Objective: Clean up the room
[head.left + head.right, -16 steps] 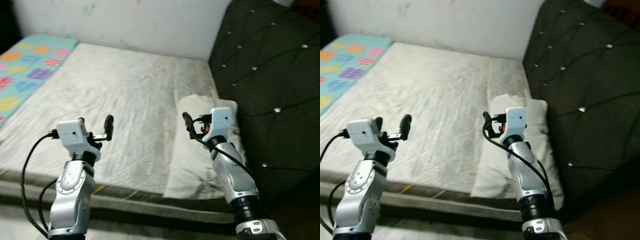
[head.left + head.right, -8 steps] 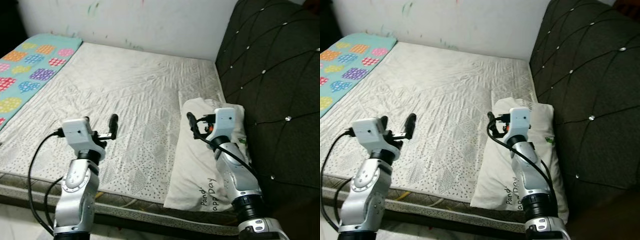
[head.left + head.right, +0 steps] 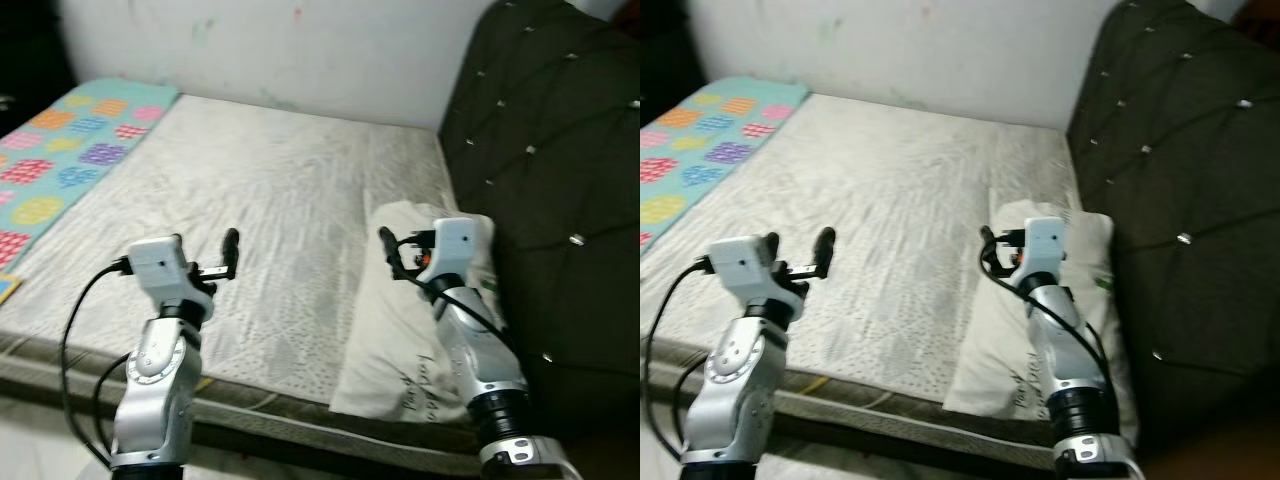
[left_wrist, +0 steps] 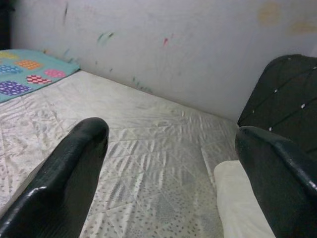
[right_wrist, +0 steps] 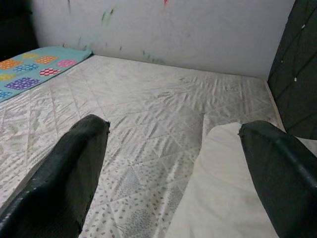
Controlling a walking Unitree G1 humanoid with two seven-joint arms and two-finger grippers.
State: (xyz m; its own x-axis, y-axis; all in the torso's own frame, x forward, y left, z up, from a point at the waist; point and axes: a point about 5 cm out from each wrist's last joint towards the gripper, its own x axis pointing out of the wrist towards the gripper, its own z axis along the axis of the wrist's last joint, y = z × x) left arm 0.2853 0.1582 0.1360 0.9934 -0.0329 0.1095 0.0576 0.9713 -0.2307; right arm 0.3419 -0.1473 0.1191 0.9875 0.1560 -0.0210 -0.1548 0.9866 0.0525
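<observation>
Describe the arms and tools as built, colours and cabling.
Both arms are silver, jointed metal, each with a white boxy wrist housing. Left tool and right tool each have two long black fingers with rounded tips. Black cables loop loosely along both arms. The right wrist shows a small orange-red part beside the housing.

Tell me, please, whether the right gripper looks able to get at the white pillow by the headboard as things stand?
Probably yes. The right gripper hangs open well above and short of the white pillow, which lies on the mattress beside the dark headboard. Nothing lies between them.
</observation>
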